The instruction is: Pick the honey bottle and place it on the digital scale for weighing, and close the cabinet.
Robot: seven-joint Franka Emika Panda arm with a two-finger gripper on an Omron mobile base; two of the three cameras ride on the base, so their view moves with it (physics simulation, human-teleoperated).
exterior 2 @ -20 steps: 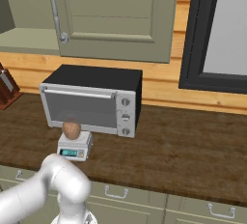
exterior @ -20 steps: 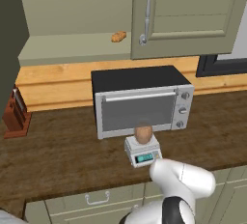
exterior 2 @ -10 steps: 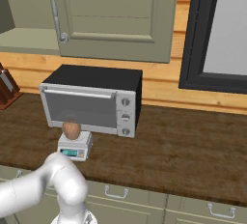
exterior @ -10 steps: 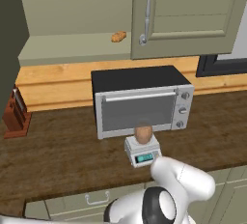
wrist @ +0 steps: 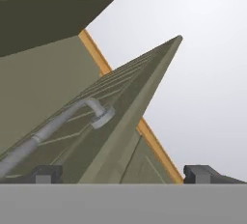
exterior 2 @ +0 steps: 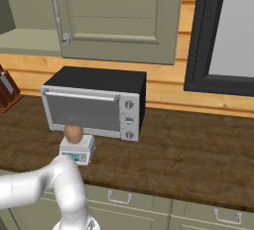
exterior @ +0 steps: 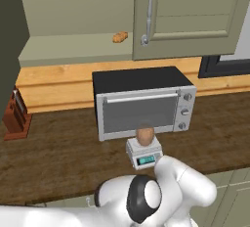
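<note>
The honey bottle is a small rounded brown-amber jar with a paler top, standing upright on the digital scale, a flat white-grey square with a teal display on its front edge. The scale sits on the dark wooden counter, just in front of the silver toaster oven with its black top.

In the hand view, the hand has its two dark fingertips spread wide with nothing between them. It looks up from below at the sage-green cabinet: the panelled door stands ajar just ahead of the hand, its edge pointing toward the camera, and its silver bar handle lies ahead of the fingertip at lower left.

In the left base view, a small orange-brown lump lies on the open shelf beside the door.
</note>
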